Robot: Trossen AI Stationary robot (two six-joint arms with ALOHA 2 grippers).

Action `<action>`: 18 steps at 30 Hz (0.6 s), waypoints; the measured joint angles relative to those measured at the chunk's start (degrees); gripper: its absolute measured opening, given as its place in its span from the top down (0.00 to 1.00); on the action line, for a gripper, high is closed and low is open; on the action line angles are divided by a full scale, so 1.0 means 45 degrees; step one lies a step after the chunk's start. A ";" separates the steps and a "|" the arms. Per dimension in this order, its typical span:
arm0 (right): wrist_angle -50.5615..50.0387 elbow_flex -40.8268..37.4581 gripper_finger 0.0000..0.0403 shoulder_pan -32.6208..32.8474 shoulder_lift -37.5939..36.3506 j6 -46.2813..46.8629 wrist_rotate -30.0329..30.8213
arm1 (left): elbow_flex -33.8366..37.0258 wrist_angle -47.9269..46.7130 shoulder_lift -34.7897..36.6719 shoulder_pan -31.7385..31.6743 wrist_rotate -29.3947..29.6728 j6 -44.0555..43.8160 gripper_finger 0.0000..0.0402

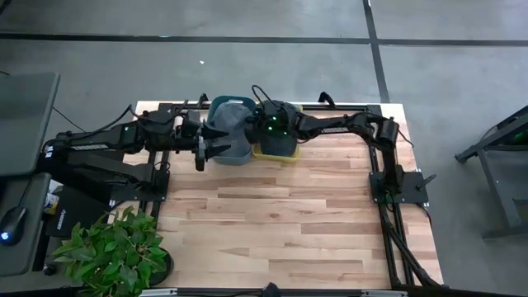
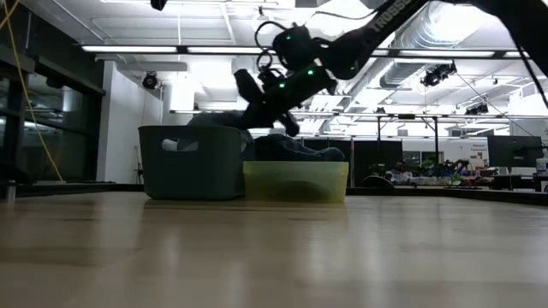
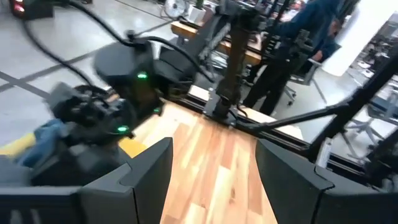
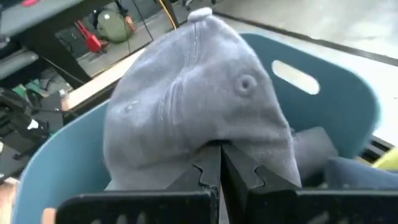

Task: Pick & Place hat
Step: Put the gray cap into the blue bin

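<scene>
The hat (image 4: 186,99) is a grey cap with a top button. It is held over the blue-grey bin (image 1: 234,155) at the table's far edge. My right gripper (image 4: 221,171) is shut on it and reaches in over the bin (image 4: 329,93) from the table's right. A yellow bin (image 1: 277,153) with dark and blue cloth in it stands against the blue-grey bin's right side. My left gripper (image 1: 210,153) hangs open by the blue-grey bin's left near corner, nothing between its fingers (image 3: 149,168). My right gripper pinches a fold of the hat's crown (image 4: 214,144) between its two shut fingers. It comes from the table's right, slanting a little down. The hat bulges up ahead of the fingers inside the bin's walls. Whether its lower part rests on anything I cannot tell.
A potted plant (image 1: 111,252) stands at the table's near left corner. Bare wooden tabletop (image 1: 280,223) stretches in front of the two bins. Beyond the table a person (image 3: 298,37) stands among benches and frames.
</scene>
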State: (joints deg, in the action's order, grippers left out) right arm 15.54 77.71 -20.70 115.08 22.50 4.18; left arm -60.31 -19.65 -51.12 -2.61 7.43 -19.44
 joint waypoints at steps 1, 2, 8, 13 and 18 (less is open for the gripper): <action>-0.0107 0.0267 1.00 -0.0002 0.0184 -0.0004 -0.0054 | 0.0000 -0.0059 0.0016 0.0007 -0.0092 -0.0023 0.44; -0.0282 0.0591 1.00 -0.0002 0.0430 -0.0006 -0.0144 | -0.0005 -0.0127 0.0021 0.0010 -0.0146 -0.0056 0.44; -0.1636 0.2529 1.00 -0.0017 0.1973 0.0141 -0.0465 | -0.0005 -0.0223 0.0008 0.0005 -0.0605 -0.0112 0.44; -0.3462 0.3528 1.00 -0.0153 0.2818 0.1155 -0.0482 | -0.0005 -0.0240 -0.0001 0.0010 -0.0644 -0.0117 0.44; -0.3862 0.3663 1.00 -0.0173 0.2873 0.1452 -0.0348 | -0.0005 -0.0301 0.0001 0.0005 -0.0649 -0.0137 0.44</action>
State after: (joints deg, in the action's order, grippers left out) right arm -1.83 94.19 -21.48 128.01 29.03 2.61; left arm -60.34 -21.00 -51.11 -2.59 4.51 -20.05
